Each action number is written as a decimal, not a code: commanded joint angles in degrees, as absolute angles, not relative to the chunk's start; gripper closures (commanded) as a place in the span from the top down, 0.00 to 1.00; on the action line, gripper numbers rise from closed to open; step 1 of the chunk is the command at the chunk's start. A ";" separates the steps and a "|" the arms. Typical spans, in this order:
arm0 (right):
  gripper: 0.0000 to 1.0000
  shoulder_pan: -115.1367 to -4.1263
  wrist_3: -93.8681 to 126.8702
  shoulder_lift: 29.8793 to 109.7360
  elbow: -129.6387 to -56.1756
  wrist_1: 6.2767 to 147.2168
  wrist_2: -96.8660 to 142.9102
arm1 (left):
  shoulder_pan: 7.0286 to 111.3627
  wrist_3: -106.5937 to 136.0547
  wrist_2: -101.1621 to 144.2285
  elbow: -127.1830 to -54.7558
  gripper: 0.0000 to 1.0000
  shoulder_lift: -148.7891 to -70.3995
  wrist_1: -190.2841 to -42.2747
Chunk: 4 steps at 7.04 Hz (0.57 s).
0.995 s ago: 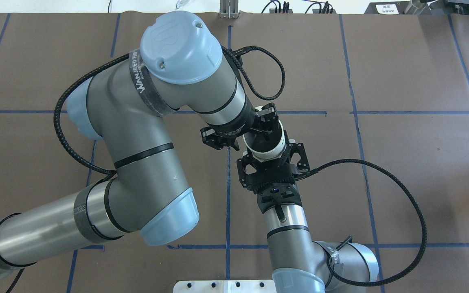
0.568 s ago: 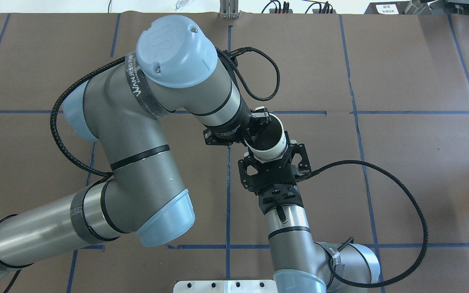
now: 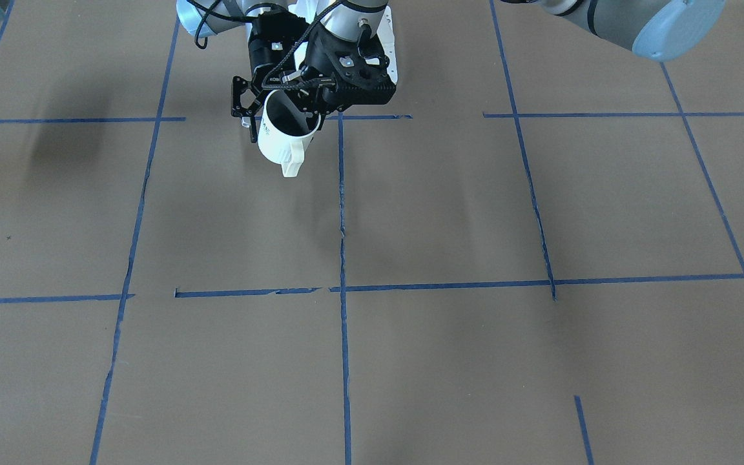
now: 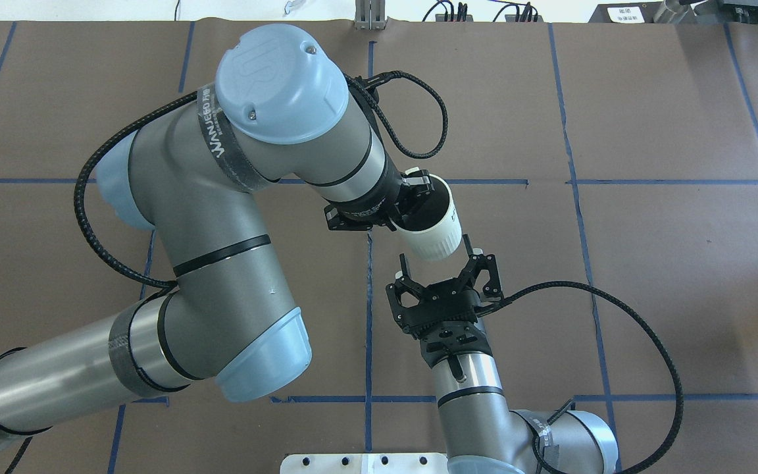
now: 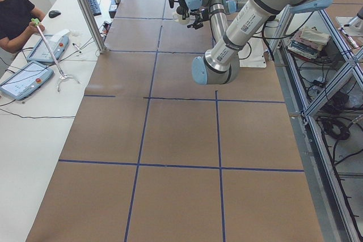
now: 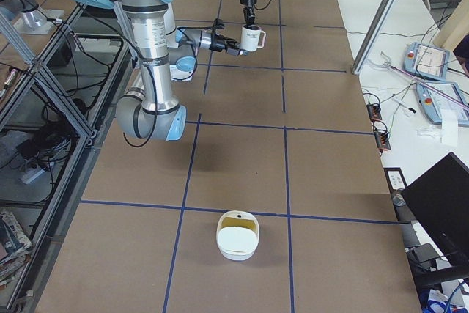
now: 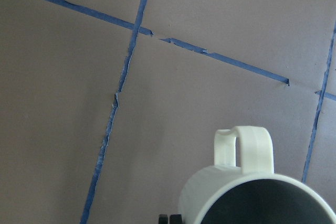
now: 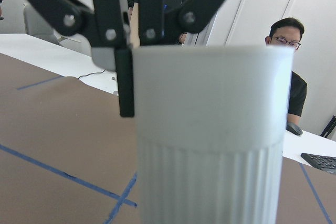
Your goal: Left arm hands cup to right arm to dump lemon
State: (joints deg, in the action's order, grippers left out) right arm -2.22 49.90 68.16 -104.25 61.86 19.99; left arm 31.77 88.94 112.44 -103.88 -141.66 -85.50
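Observation:
The white cup (image 4: 429, 230) hangs in the air above the table, mouth up and tilted. My left gripper (image 4: 413, 203) comes down from above and is shut on its rim, one finger (image 8: 124, 85) outside the wall. The cup's handle (image 3: 291, 161) points away from the robot. The left wrist view shows the rim and handle of the cup (image 7: 252, 187). My right gripper (image 4: 440, 266) is level, open and empty, just short of the cup's ribbed base (image 8: 210, 177). No lemon shows in any view, and the cup's inside looks dark.
The table (image 4: 649, 276) is covered in brown paper with a grid of blue tape lines. A white bowl-like container (image 6: 237, 236) stands far off toward the table's right end. Operators sit along the far side (image 5: 14, 9).
My right gripper, whose fingers stood on either side of the cup's base, has drawn back toward the robot. My left gripper's fingers went from across the cup's mouth to its rim.

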 commanded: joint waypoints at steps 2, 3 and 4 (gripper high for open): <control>1.00 -2.20 50.01 68.29 -103.35 61.44 20.65 | 35.75 88.95 112.41 -108.00 0.00 -140.55 -85.08; 1.00 -2.72 50.10 68.20 -103.45 61.44 21.79 | 36.64 88.60 112.24 -112.37 0.00 -135.66 -85.08; 1.00 -5.94 50.18 68.20 -103.62 61.35 26.84 | 38.56 88.16 112.15 -116.76 0.00 -129.35 -85.34</control>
State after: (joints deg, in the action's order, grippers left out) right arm -3.39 50.08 68.26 -103.44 61.43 22.71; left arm 36.59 88.59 112.26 -111.96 -135.56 -85.15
